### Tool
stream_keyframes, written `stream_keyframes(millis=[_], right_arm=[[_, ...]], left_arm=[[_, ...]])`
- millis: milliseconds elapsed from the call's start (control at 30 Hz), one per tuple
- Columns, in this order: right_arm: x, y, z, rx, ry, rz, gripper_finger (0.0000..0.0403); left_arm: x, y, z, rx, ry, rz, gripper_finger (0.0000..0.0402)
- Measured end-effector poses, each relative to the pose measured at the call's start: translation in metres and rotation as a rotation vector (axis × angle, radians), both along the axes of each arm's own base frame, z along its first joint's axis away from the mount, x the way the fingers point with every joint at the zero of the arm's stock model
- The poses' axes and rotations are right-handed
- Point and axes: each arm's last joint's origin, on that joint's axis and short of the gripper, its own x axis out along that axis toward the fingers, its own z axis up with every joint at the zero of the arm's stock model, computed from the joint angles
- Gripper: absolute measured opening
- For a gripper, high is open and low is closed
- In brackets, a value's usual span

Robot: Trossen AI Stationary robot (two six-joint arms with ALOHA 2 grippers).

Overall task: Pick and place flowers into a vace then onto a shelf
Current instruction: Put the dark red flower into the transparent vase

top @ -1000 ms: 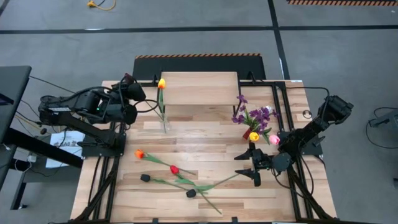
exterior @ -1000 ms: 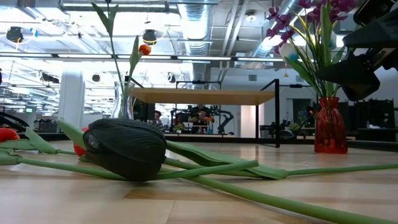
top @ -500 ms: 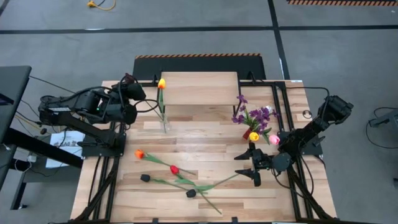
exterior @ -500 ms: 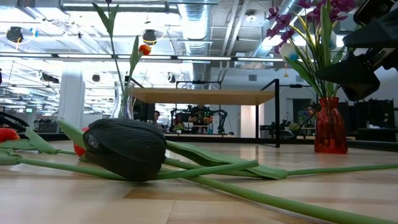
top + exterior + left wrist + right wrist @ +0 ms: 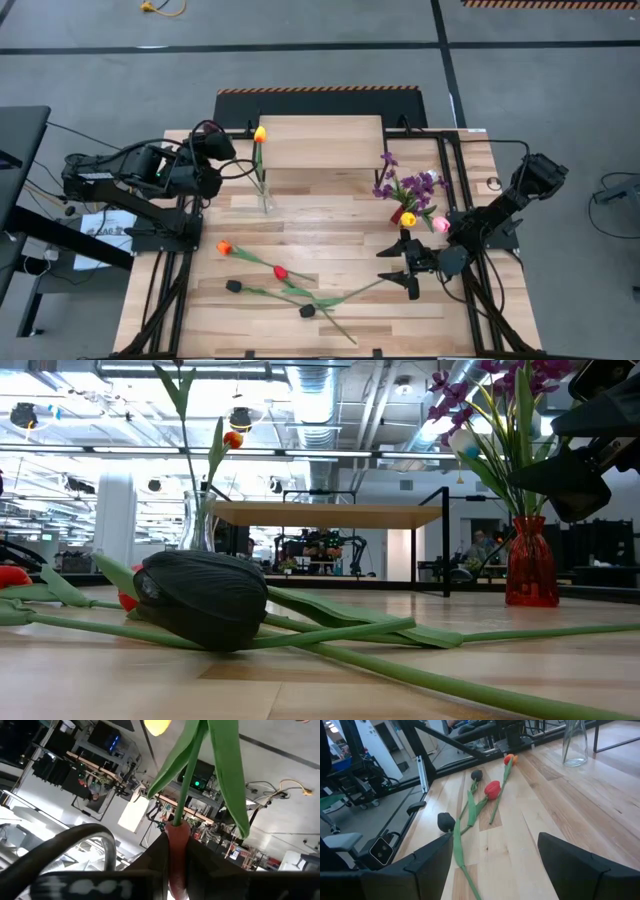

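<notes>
My left gripper (image 5: 176,865) pinched on reddish flower head, axis near upright, head up, over clear vase (image 5: 265,198) at shelf (image 5: 320,141) 7 o'clock corner. Right gripper (image 5: 411,270) spread wide, empty, table 4 o'clock. No legible writing.

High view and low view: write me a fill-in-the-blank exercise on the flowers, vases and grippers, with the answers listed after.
1. The red glass vase holds purple sprigs, while the clear glass vase holds a long-stemmed flower with a ____ head.
2. The right gripper, near the red vase, has its fingers ____.
3. The left gripper is shut on a reddish flower ____.
4. Closest to the low camera lies a flower with a ____ head.

Missing words: yellow; open; head; black
</notes>
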Motion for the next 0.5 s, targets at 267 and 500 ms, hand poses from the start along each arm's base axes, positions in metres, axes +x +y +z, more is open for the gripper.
stream_keyframes(millis=[267,500], right_arm=[[0.0,0.0,0.0,0.0,0.0,0.0,0.0286],[0.0,0.0,0.0,0.0,0.0,0.0,0.0286]], left_arm=[[0.0004,-0.0004,-0.0006,-0.026,-0.002,-0.011,0.0054],[0.0006,-0.0007,-0.001,-0.043,0.001,-0.02,0.0107]])
